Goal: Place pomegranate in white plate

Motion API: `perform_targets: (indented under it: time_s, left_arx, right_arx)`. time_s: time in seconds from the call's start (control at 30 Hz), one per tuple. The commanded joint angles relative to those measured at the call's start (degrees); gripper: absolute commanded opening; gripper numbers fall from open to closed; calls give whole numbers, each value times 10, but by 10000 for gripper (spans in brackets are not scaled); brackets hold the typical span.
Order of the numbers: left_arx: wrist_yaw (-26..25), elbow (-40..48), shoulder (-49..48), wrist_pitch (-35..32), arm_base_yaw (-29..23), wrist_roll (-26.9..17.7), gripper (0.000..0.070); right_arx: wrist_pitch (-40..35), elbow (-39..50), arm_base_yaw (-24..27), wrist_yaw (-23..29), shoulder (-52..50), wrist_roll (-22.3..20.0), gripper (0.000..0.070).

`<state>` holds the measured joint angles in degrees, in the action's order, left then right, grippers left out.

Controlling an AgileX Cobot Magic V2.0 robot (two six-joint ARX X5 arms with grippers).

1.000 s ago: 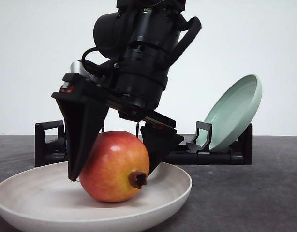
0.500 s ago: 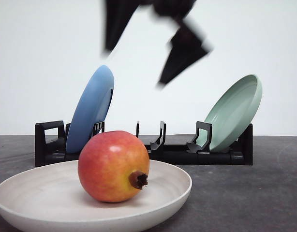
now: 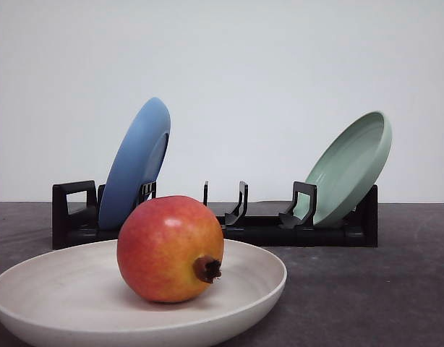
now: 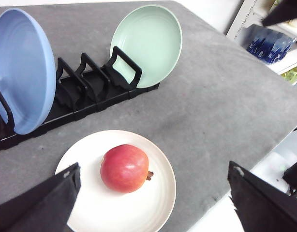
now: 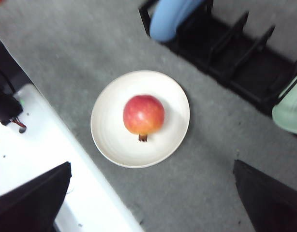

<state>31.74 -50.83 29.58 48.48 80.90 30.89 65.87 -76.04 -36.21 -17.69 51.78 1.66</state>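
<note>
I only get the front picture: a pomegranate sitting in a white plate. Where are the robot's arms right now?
Observer: Up above the table. The left gripper looks down on the pomegranate, jaws wide open and empty.
Operator: And the other arm?
Observer: The right gripper hangs over the white plate too, jaws open, holding nothing.
Operator: Is the fruit well inside the plate?
Observer: Yes. Seen from above, it sits near the middle, with bare plate showing all the way round it.
</note>
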Motion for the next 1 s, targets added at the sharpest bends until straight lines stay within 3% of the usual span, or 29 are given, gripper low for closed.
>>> perform_targets:
  time_s: [0.0, 0.23, 0.53, 0.6, 0.63, 0.67, 0.7, 0.73, 0.97]
  left_arx:
    - [9, -9, 3, -8, 9, -4, 592]
    - [19, -9, 3, -31, 9, -8, 592]
    - [19, -9, 3, -48, 9, -19, 590]
    - [19, -9, 3, -48, 9, -19, 542]
    - [19, -9, 3, -48, 9, -19, 443]
    - [18, -9, 3, -48, 9, -19, 253]
    - [17, -9, 3, -47, 9, -20, 66]
    - [17, -9, 3, -47, 9, -21, 9]
    - [17, -9, 3, -47, 9, -23, 0]
  right_arx:
    - [-29, 29, -3, 2, -45, -1, 700]
    - [-161, 195, -3, 5, -236, 61, 700]
    - [-177, 262, -3, 31, -316, 69, 700]
    - [-179, 262, -3, 31, -316, 69, 700]
    - [-178, 262, -3, 31, -316, 69, 700]
    - [-177, 262, -3, 31, -316, 69, 558]
    - [-175, 262, -3, 31, -316, 69, 226]
    - [-174, 262, -3, 31, -316, 67, 37]
    - [-177, 262, -3, 39, -316, 67, 1]
